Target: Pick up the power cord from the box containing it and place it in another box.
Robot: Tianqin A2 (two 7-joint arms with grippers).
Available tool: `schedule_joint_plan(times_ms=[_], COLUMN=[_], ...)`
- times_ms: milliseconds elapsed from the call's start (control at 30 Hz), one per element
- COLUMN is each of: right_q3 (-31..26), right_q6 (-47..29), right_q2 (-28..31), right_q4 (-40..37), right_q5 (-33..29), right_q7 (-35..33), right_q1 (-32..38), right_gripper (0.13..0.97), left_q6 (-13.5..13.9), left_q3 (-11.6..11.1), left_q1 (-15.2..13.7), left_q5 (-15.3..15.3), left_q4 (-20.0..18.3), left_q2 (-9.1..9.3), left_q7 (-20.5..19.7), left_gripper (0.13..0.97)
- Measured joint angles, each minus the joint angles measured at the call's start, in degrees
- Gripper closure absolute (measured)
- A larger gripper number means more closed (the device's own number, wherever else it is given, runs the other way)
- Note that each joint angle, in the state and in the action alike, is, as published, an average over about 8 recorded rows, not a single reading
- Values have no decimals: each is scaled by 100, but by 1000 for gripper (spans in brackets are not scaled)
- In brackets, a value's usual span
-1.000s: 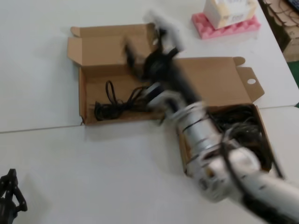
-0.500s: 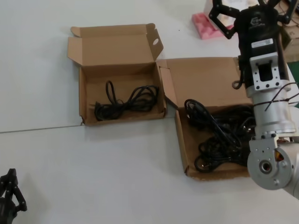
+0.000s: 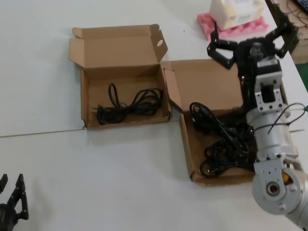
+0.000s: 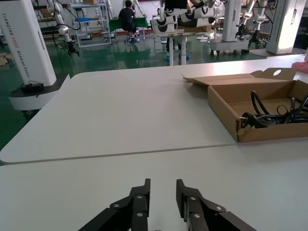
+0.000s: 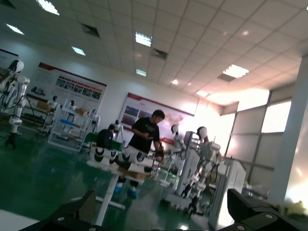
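Note:
The power cord [image 3: 127, 107], a thin black looped cable, lies alone in the left cardboard box [image 3: 84, 96], whose lid tab is at its left corner. It also shows in the left wrist view [image 4: 269, 115]. The right box [image 3: 186, 144] holds a tangle of black cords [image 3: 224, 142]. My right gripper [image 3: 248, 29] is open and empty, raised over the right box's lid. Its fingers [image 5: 89, 204] stand wide apart against the hall. My left gripper [image 3: 12, 204] is open and empty at the table's near left corner, also seen in the left wrist view [image 4: 162, 187].
A pink foam pad [image 3: 231, 29] with a white carton [image 3: 236, 9] on it stands at the back right, just behind my right gripper. A seam [image 3: 43, 133] runs across the white table.
My right arm has swung from over the left box back to the right and now sits slightly higher over the right box's lid. The single cord stays in the left box.

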Motion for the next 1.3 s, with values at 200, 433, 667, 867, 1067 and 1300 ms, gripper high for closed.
schedule_joint_plan(times_ms=[200,433,667,867,1067,1300], right_q3=[479,1042,1604,2080,2558,3130], right_q6=[-452,-979,-1509,-1958,-2411,-2950], right_q2=[-114,-248,-382,-495,-609,-745], right_q4=[210,454,701,909,1118,1369], right_q5=[151,326,503,652,803,983], right_q7=[0,0,0,0,0,0], right_q1=[-458,-995,-1535,-1986,-2445,-2988], right_gripper=[140,129,129,129,129,129], left_q6=[0,0,0,0,0,0], left_q3=[0,0,0,0,0,0], left_q1=[0,0,0,0,0,0], left_q5=[0,-1,-1,-1,-1,-1], left_q4=[0,0,0,0,0,0], left_q2=[0,0,0,0,0,0], left_q7=[0,1,2,2,2,2], left_gripper=[816,698,552,424,296,210])
